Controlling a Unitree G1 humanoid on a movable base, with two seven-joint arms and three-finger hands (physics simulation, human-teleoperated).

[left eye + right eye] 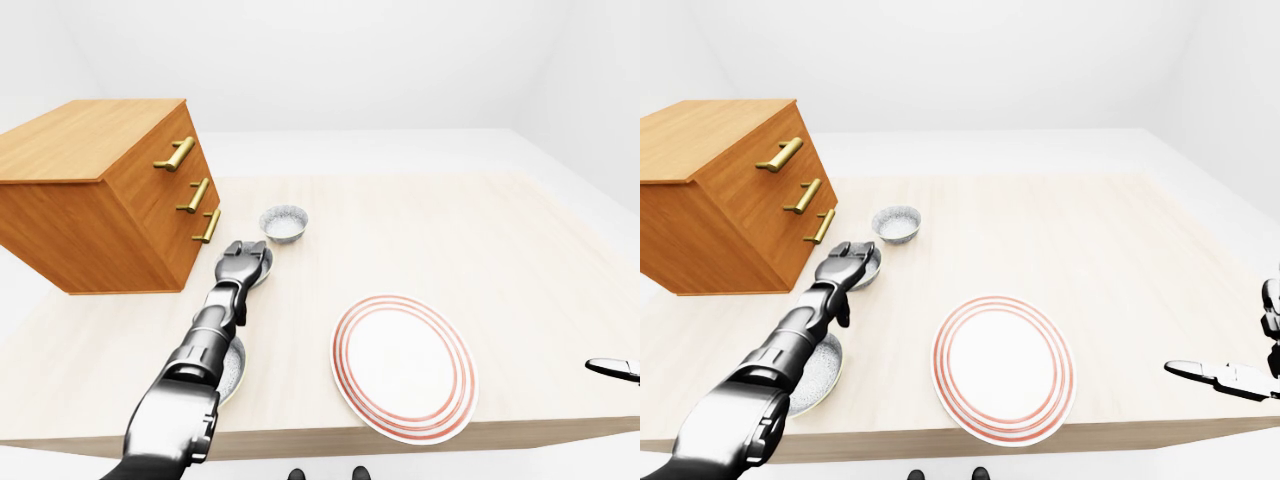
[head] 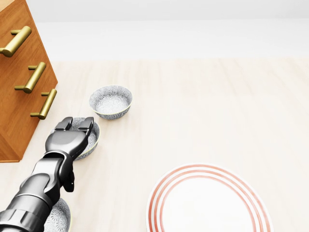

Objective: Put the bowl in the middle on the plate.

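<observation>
Three patterned grey bowls stand in a line at the left of the head view. The middle bowl [image 2: 92, 137] is partly hidden under my left hand [image 2: 76, 122], whose open fingers rest over its rim on the far side. A far bowl [image 2: 110, 101] sits beyond it and a near bowl [image 2: 59, 215] lies by my forearm at the bottom edge. The white plate [image 2: 207, 203] with red rings lies at the lower right, bare. My right hand [image 1: 1223, 376] shows at the right edge of the right-eye view, low over the table, with a finger stretched out.
A wooden dresser [image 2: 19, 96] with brass handles stands on the table just left of the bowls, close to my left arm. The light wooden table [image 2: 217, 111] stretches to the right, and its near edge [image 1: 1040, 440] runs just below the plate.
</observation>
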